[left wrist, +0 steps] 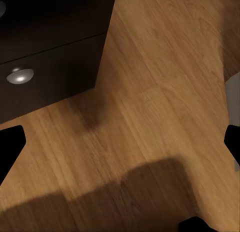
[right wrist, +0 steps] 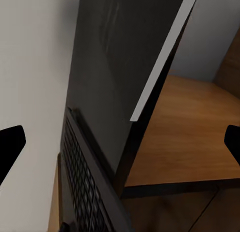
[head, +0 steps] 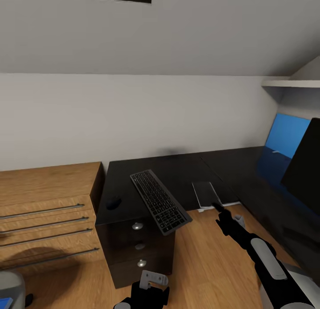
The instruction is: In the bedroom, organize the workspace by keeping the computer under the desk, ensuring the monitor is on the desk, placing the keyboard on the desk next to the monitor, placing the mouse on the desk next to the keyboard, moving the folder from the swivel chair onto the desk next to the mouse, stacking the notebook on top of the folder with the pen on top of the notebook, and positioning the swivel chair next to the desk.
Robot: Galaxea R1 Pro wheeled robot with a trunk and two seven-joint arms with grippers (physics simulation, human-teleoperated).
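Keyboard [head: 160,201] overhanging desk [head: 186,169] edge, left of right hand [head: 221,210]

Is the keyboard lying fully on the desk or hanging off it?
Hanging off: the keyboard lies flat on the desk, but its near end juts past the front edge above the drawers.

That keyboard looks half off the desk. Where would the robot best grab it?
Probably the overhanging near end of the keyboard, approached from the floor side: that end juts past the desk edge above the drawers, so fingers could close over its thin top and underside.
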